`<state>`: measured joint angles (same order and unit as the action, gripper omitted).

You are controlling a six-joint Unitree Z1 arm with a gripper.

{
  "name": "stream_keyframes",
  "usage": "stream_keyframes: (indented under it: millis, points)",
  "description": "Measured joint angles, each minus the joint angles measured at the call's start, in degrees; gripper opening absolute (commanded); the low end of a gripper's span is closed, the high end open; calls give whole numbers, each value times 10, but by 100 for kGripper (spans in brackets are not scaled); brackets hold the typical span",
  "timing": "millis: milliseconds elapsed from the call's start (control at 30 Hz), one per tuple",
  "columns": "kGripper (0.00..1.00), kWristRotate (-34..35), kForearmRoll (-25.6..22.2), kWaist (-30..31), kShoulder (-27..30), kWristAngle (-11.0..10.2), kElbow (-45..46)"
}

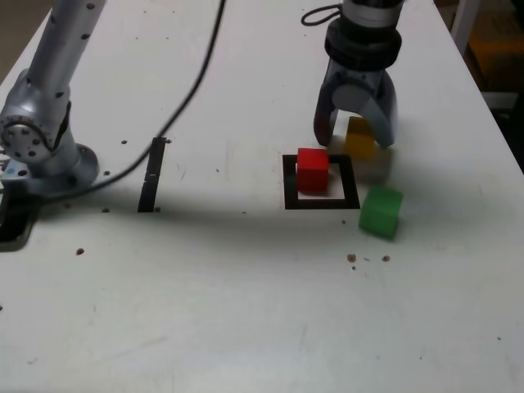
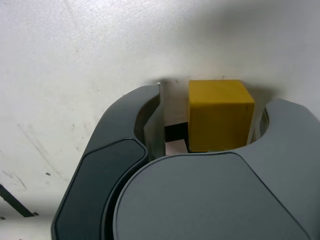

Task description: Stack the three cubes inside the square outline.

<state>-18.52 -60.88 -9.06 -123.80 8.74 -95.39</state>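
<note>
A white worktop (image 1: 246, 311) fills nearly the whole exterior view, its surface matte, lightly scuffed and dotted with small dark crumbs (image 1: 352, 259). A soft shadow band crosses it from the left edge toward the middle. Beyond the far right corner stands a pale upright post (image 1: 467, 24), and beside it something yellow-orange (image 1: 501, 41) sits in dim surroundings, too blurred to identify. At the far left corner a strip of brownish floor (image 1: 20, 29) shows.
</note>
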Motion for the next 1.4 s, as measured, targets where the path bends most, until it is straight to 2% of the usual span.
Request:
stream_keyframes:
  millis: [67,167,367,467,633,767,933,1233,1400]
  points:
    - [69,-2,1,0,-2,0,-2]
    - [57,-7,4,-2,-5,0,-7]
    - [33,-16,12,-2,-9,-21,-20]
    - [26,-24,12,-2,-9,-30,-32]
    - [18,-33,10,-2,-9,-30,-39]
    - [17,-36,6,-2,-5,-25,-43]
    - [17,-36,-4,-2,7,-29,-44]
    - [17,1,-63,1,103,-49,-38]
    - [17,45,-71,17,146,-52,-9]
